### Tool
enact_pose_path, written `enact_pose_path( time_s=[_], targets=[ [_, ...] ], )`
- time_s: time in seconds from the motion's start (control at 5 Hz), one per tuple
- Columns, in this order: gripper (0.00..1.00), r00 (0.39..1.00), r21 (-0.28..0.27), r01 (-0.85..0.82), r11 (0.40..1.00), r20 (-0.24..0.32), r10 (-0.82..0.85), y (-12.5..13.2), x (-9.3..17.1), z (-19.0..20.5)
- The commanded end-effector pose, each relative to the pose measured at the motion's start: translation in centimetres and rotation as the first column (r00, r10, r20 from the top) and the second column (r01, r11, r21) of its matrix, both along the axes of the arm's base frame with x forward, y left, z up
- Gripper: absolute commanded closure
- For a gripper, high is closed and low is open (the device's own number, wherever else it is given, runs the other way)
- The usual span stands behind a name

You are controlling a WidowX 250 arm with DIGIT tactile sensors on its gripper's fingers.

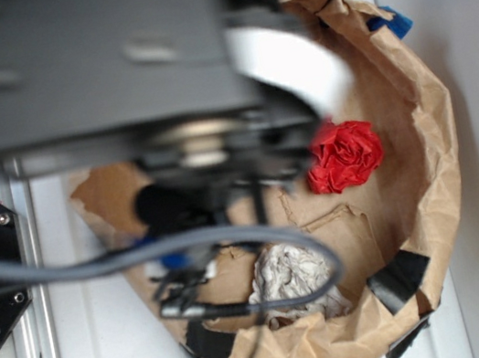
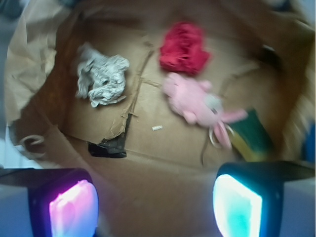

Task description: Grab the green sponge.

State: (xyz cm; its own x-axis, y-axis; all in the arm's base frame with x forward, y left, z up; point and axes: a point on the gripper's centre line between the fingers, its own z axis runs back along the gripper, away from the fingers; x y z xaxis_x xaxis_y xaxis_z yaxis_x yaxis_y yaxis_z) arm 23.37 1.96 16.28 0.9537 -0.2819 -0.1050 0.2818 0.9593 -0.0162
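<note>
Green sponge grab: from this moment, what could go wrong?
1. The pink bunny lies against the green sponge, its ears at the sponge's edge, so the open gripper may catch the toy instead.
2. The sponge sits close to the paper wall; a finger could snag it.

Gripper (image 2: 155, 202) high above the bin, jaws wide apart, empty.
</note>
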Motion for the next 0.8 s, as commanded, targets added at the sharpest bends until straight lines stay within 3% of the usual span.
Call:
enact_pose_path(
  time_s=[0.0,0.2,0.4,0.6],
  targets=[
    [0.0,0.949,0.012,0.315,0.949,-0.001,-0.315,1.2,3.3,-1.1],
    [0.0,0.847,-0.008,0.53,0.848,0.055,-0.529,2.1,3.6,-3.2],
    [0.0,0.74,0.02,0.665,0.747,0.119,-0.662,2.9,3.3,-3.8],
    [0.0,0.73,0.041,0.674,0.737,0.109,-0.674,4.1,3.3,-4.3]
  ],
)
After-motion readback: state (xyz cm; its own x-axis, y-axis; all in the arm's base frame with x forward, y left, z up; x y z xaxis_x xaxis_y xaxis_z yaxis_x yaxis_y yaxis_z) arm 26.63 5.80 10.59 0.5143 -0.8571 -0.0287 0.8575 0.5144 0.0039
